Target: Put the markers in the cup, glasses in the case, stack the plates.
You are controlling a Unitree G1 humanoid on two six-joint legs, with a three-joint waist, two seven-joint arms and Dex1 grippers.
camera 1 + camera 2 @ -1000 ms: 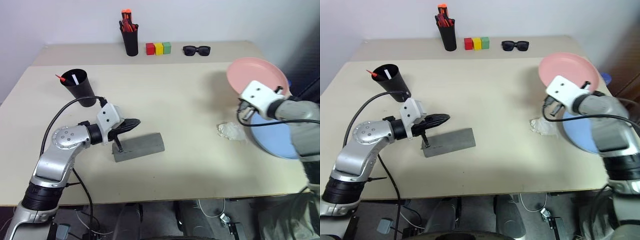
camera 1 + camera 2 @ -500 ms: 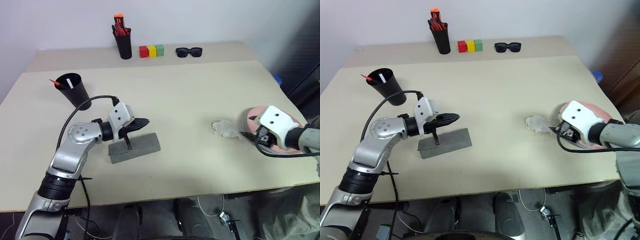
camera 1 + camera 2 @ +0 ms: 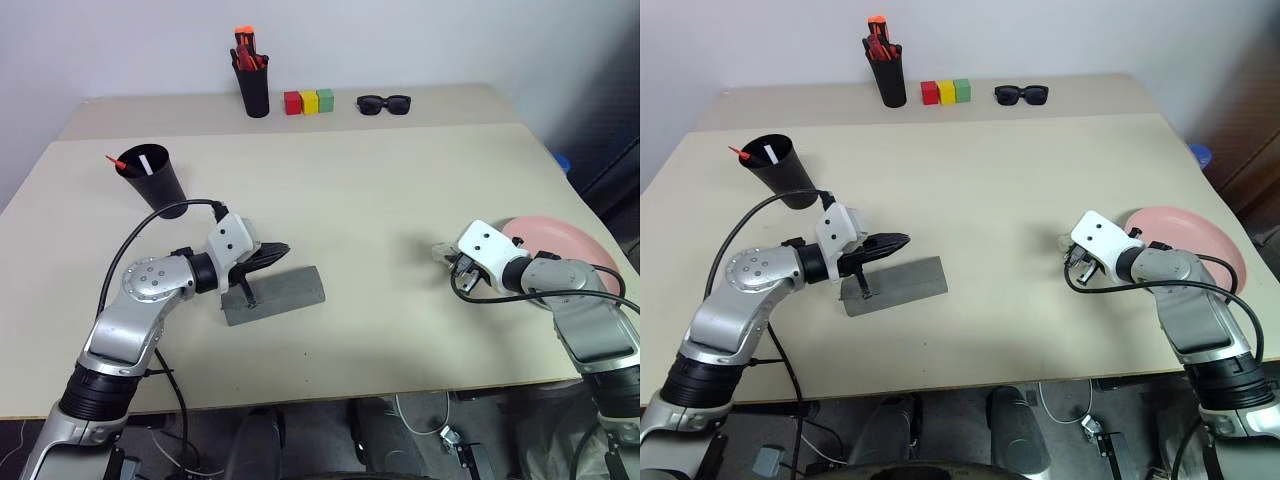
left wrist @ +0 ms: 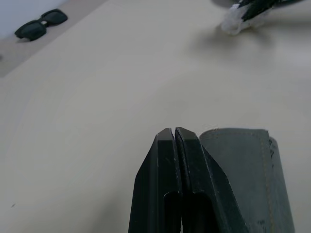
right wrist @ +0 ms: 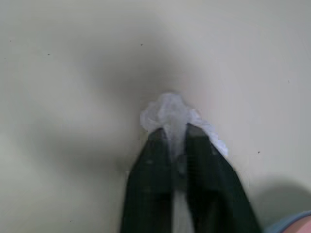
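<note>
On the far left I have the cup (image 3: 155,178) standing upright with both markers (image 3: 132,161) in it, the red one and the white one poking above the rim, so I count that part done.

Next, near the middle-left, the case (image 3: 283,294) lies flat on the table (image 3: 370,200). My left gripper (image 3: 272,252) sits just over its left end with the fingers pressed fully together and nothing between them. I see the sunglasses still at the far edge of the table, and the case looks shut, so I judge they are not inside yet.

Over on the right, my right gripper (image 5: 177,145) is pinched closed on a crumpled white tissue (image 5: 170,114) resting on the table, just left of the plates. The pink plate (image 3: 560,245) lies flat at the near right edge; a sliver of the blue plate (image 5: 291,224) shows at its edge, so I take it the pink one sits on top and the stack is made.

What seems left is to put the sunglasses in the case; there is also the tissue, which isn't among the named items. Along the far edge the pen pot (image 3: 254,88), coloured blocks (image 3: 309,100) and sunglasses (image 3: 384,102) sit untouched.
</note>
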